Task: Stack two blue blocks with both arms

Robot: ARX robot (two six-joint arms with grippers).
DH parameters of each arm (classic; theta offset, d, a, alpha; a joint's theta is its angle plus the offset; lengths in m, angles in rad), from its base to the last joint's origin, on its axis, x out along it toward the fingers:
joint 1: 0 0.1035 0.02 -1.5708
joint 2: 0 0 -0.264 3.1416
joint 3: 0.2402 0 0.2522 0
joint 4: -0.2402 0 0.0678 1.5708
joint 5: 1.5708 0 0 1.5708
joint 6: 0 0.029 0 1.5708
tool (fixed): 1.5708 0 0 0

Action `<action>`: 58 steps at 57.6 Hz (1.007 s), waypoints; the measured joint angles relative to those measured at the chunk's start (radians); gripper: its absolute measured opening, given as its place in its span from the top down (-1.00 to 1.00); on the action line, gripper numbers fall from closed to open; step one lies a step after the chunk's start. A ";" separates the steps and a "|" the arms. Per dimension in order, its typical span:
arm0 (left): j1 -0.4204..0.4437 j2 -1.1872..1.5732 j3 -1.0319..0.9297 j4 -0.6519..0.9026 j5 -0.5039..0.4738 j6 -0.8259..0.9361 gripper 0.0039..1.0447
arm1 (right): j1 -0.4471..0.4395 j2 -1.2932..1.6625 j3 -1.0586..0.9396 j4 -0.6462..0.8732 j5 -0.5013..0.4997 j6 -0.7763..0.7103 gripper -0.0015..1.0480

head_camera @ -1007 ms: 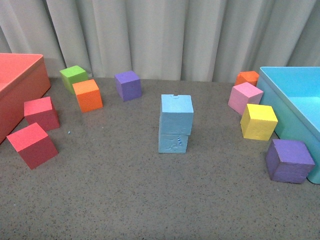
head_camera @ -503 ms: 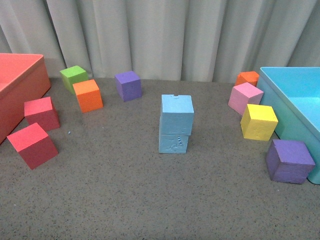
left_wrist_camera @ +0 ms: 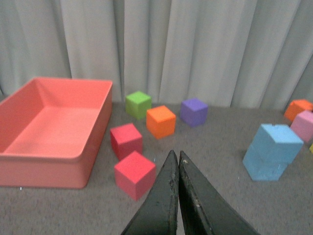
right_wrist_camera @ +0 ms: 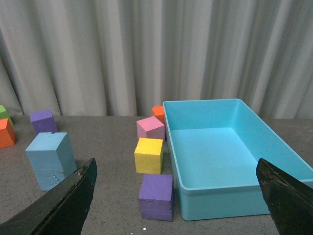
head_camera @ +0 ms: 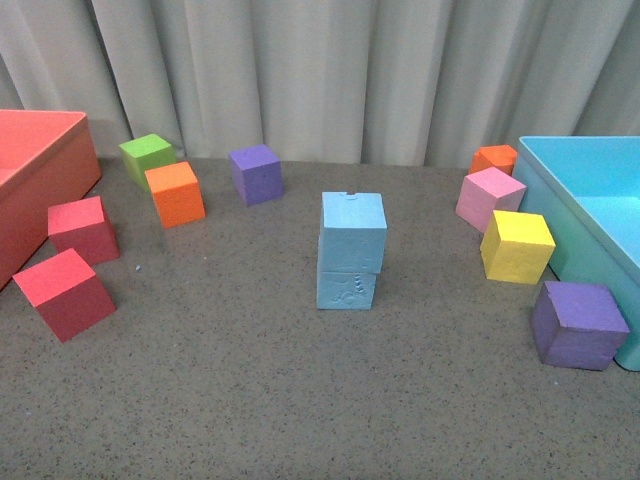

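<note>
stack stands mid-table (head_camera: 300,400): upper blue block (head_camera: 353,231) rests on lower blue block (head_camera: 346,287), slightly twisted and overhanging. risk: a knock could topple it. left hand (left_wrist_camera: 175,157) pressed together, empty; right hand (right_wrist_camera: 176,196) spread wide, empty. count: two blue, two red, two orange, two purple, one green, one pink, one yellow; two bins.

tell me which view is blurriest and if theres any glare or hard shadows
Left wrist view is softest: the left end effector and red bin look hazy. Front view is sharp enough to show the embossing on the lower blue block. Right wrist view is fairly clear. Lighting is even everywhere, with no glare and only faint shadows.
</note>
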 joint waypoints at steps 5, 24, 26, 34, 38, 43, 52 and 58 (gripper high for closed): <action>0.000 -0.022 0.000 -0.006 0.000 -0.001 0.93 | 0.000 0.000 0.000 0.000 0.000 0.000 -0.81; 0.000 -0.024 0.000 -0.008 0.000 0.000 -0.28 | 0.000 0.000 0.000 0.000 0.000 0.000 -0.81; 0.000 -0.024 0.000 -0.008 0.000 0.000 -0.38 | 0.000 0.000 0.000 0.000 0.000 0.000 -0.81; 0.000 -0.024 0.000 -0.008 0.000 0.002 -0.91 | 0.000 0.000 0.000 0.000 0.000 0.000 -0.81; 0.000 -0.024 0.000 -0.008 0.000 0.002 -0.88 | 0.000 0.000 0.000 0.000 0.000 0.000 -0.81; 0.000 -0.024 0.000 -0.008 0.000 0.002 -0.88 | 0.000 0.000 0.000 0.000 0.000 0.000 -0.81; 0.000 -0.024 0.000 -0.008 0.000 0.002 -0.88 | 0.000 0.000 0.000 0.000 0.000 0.000 -0.81; 0.000 -0.024 0.000 -0.008 0.000 0.002 -0.88 | 0.000 0.000 0.000 0.000 0.000 0.000 -0.81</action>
